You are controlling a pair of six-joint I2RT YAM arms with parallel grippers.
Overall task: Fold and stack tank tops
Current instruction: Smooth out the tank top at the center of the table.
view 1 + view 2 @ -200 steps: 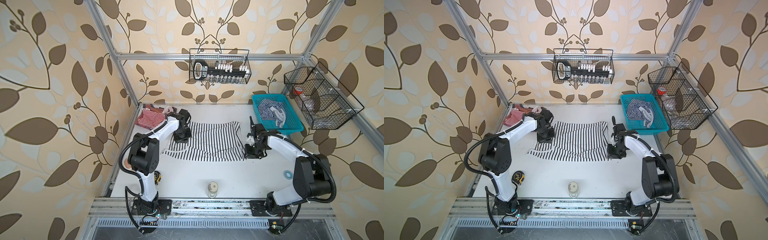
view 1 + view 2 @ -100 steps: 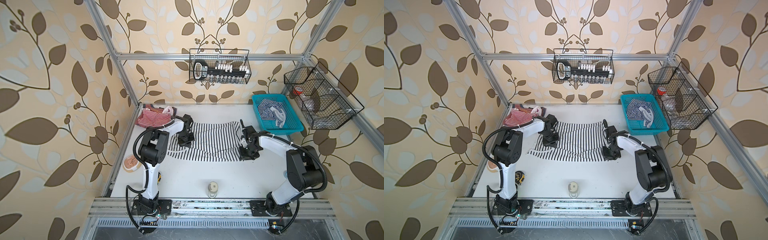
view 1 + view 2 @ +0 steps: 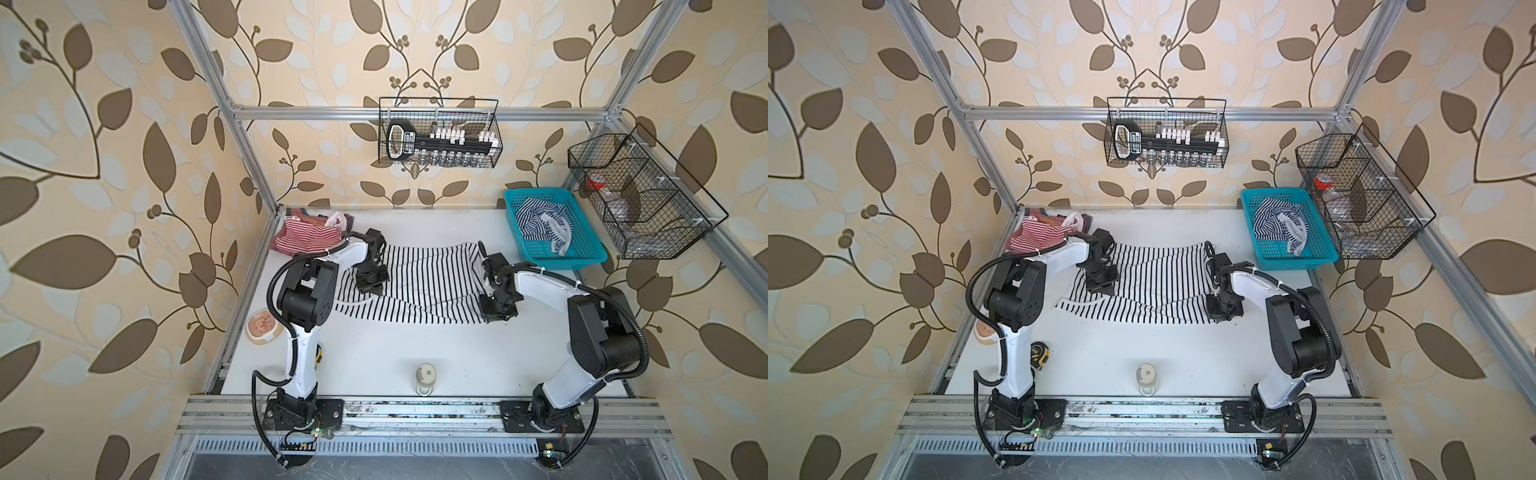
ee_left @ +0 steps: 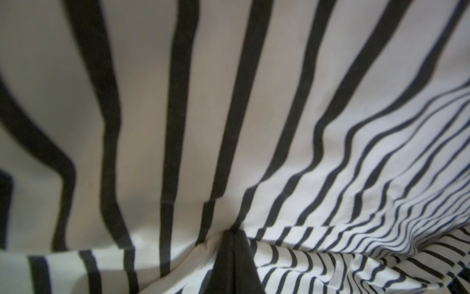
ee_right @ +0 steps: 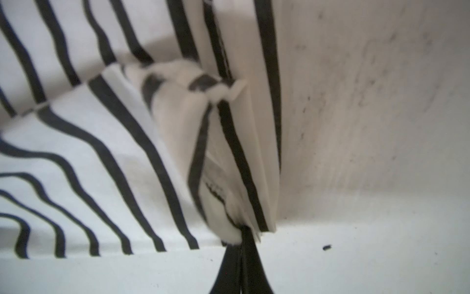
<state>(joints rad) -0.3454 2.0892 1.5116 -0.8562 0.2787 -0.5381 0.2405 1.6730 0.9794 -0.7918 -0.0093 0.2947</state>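
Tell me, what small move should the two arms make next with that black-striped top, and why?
Probably raise both grippers together a little. The left gripper and right gripper are each shut on a pinch of the black-and-white striped tank top, which lies on the table between them; lifting evenly should free it for folding.

Right claw point(image 3: 496, 318): a second ago part open beside the right edge of the black-striped top point(image 3: 432, 286). Now closed, pinching a bunched bit of that edge, and slightly nearer the front of the desk point(image 3: 374, 357).

Left claw point(image 3: 371, 291): shifted from near the top's far left corner toward the front and inward, cloth dragged along.

Black-striped top: then as now creased in a sagging line from claw to claw.

Left elbow point(image 3: 305, 297): swung inward from the desk's left edge.

Bowl point(image 3: 264, 326): hidden under that elbow a second ago, now uncovered.

Right elbow point(image 3: 598, 332): drawn inward and farther back.
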